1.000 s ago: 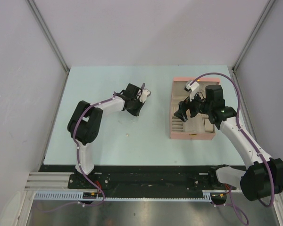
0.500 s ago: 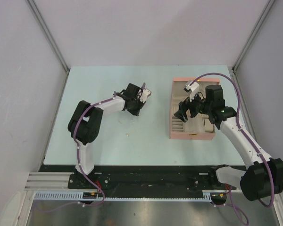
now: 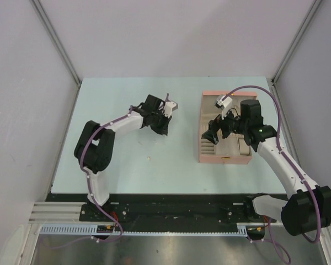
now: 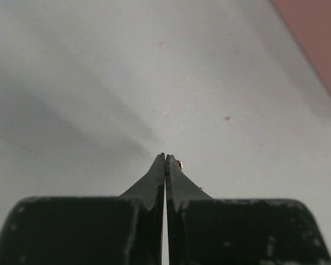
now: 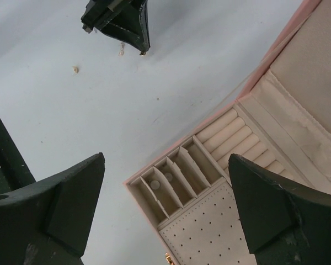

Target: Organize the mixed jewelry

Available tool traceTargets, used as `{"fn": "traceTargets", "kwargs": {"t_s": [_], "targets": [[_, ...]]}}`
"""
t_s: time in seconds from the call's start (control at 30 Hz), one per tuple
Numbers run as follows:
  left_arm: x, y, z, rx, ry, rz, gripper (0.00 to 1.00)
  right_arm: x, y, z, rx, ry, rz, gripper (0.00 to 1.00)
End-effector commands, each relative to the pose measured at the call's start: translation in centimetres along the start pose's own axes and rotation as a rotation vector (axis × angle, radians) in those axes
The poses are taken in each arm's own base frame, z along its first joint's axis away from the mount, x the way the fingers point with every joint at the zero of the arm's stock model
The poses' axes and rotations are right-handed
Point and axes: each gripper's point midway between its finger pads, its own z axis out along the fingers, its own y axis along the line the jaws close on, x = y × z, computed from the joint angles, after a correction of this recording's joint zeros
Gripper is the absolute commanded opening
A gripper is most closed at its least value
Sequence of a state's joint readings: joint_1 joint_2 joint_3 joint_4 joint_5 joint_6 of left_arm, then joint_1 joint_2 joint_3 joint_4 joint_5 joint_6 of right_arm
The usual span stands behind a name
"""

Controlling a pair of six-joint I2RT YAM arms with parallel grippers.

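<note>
Lifted a little and shifted slightly toward the pink box, left pincer point(image 4: 165, 160) sits pinched shut on a tiny gold piece point(image 4: 179, 163), mostly hidden by its tips; right pincer point(image 5: 166, 159) gapes empty above pink box point(image 3: 225, 160).

Left claw point(image 4: 165, 157) pinched fully closed, right claw point(image 5: 166, 159) spread wide, both arms reaching forward

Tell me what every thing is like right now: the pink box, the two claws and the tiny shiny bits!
pink jewelry box: open, lid back.
left gripper: shut, pinching a tiny gold piece at its tips.
right gripper: wide open, empty, above the box.
pale pieces: lying in two narrow box slots.
loose speck: lying on the table, untouched.
</note>
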State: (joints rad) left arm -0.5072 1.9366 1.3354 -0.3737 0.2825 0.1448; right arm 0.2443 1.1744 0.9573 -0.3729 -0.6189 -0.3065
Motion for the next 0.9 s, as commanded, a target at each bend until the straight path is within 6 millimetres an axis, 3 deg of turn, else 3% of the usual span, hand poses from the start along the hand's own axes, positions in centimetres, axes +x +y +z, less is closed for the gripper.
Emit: {"fn": "traceTargets", "kwargs": {"t_s": [0.0, 0.03, 0.17, 0.4, 0.5, 0.7, 0.87], "targets": [[-4.3, -3.7, -5.2, 0.224, -0.144, -0.082, 0.00, -2.7, 1.6, -0.7, -0.054, -0.099, -0.065, 1.00], [-5.0, -5.0, -6.1, 0.313, -0.163, -0.117, 0.00, -3.2, 1.7, -0.8, -0.054, -0.119, -0.085, 1.00], [-7.9, -6.9, -10.3, 0.490, -0.251, -0.184, 0.00, -6.0, 2.5, -1.5, -0.085, -0.216, -0.133, 1.00], [-12.9, -9.3, -16.6, 0.717, -0.387, -0.323, 0.00, -10.1, 3.8, -1.1, -0.186, -0.334, -0.128, 1.00], [-14.3, -10.2, -18.4, 0.803, -0.416, -0.389, 0.00, -11.5, 4.6, -0.9, -0.193, -0.357, -0.184, 0.99], [-16.1, -11.6, -21.6, 0.947, -0.465, -0.489, 0.00, -13.8, 4.5, -0.7, -0.159, -0.419, -0.234, 1.00], [-16.5, -11.9, -22.1, 1.012, -0.473, -0.563, 0.00, -14.7, 5.1, -0.9, -0.156, -0.431, -0.269, 0.95]]}}
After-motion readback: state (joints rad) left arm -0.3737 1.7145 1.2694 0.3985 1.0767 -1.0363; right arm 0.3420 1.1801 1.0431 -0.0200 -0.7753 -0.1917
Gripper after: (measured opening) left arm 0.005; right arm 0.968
